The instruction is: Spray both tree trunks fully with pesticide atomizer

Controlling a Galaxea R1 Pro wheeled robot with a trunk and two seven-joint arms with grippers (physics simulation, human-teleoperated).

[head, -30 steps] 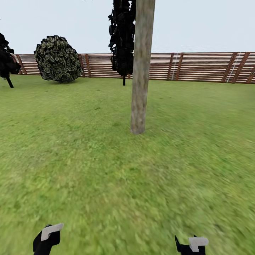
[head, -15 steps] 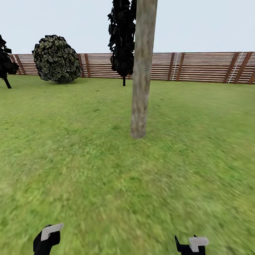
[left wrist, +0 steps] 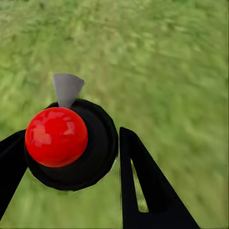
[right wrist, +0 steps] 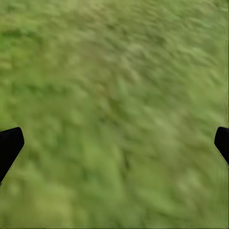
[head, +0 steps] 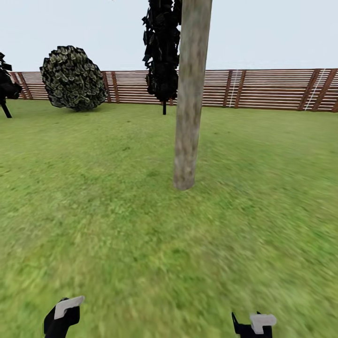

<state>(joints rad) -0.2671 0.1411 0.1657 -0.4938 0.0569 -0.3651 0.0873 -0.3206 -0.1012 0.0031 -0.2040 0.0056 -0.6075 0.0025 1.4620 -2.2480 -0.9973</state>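
Grass floor (head: pixel 117 234) fills the lower frame, with one thick grey-brown tree trunk (head: pixel 190 94) rising at centre. One round bush (head: pixel 72 77) sits upper left; one slim dark tree (head: pixel 162 51) stands beside the trunk, before a slatted fence (head: pixel 263 89). Left gripper (left wrist: pixel 71 148) pinches the pesticide atomizer (left wrist: pixel 64 138), one red-capped black sprayer. Right gripper (right wrist: pixel 114 143) hangs spread wide over grass.

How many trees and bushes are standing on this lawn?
4. A thick bare trunk stands mid-lawn. Behind it, by the fence, is a slim dark tree. A round bush sits far left, and another dark tree at the left edge. More may lie outside the picture.
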